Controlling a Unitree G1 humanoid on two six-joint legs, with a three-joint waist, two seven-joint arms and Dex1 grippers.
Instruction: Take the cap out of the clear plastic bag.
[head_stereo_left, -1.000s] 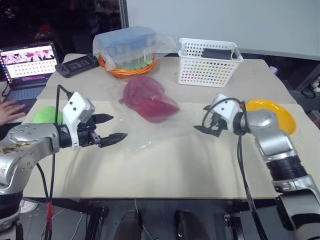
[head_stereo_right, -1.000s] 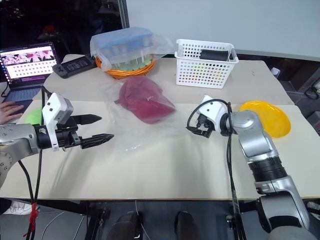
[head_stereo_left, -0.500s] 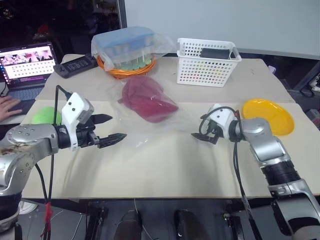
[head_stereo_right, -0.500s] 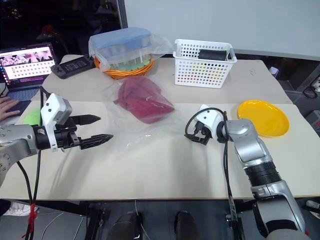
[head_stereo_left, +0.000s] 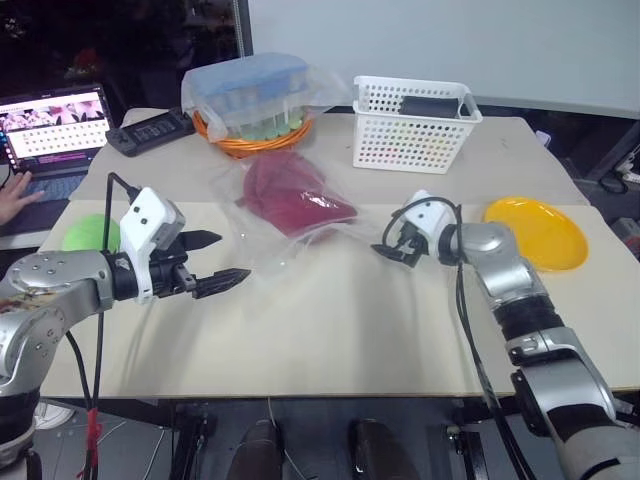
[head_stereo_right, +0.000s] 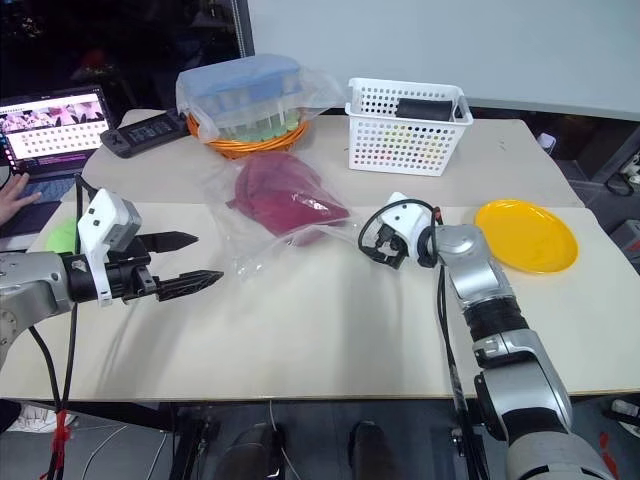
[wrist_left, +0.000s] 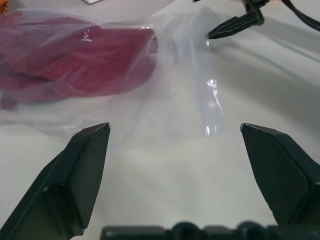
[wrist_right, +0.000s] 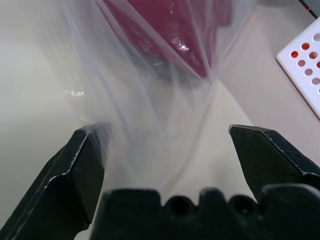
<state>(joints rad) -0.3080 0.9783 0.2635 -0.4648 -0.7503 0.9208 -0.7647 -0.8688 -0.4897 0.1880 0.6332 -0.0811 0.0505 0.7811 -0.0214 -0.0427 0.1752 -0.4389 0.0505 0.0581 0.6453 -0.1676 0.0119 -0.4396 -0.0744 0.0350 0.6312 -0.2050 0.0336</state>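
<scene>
both grippers gape wide, holding nothing; the cap (head_stereo_right: 287, 197) lies inside the clear plastic bag (head_stereo_right: 262, 248) toward the table's (head_stereo_right: 330, 330) far edge, right gripper (head_stereo_right: 377, 245) nearer, at the bag's edge, left gripper (head_stereo_right: 185, 262) short of it

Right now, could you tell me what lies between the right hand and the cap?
Only the clear bag itself: in the right wrist view its plastic spreads from the open right hand to the cap inside.

Counted are one maroon cap (head_stereo_left: 295, 197), one clear plastic bag (head_stereo_left: 280, 235), one yellow plate (head_stereo_left: 537, 233), one white basket (head_stereo_left: 413, 124), one orange basket (head_stereo_left: 245, 142), one laptop (head_stereo_left: 55, 125) and two grippers (head_stereo_left: 225, 262) (head_stereo_left: 385, 247).
</scene>
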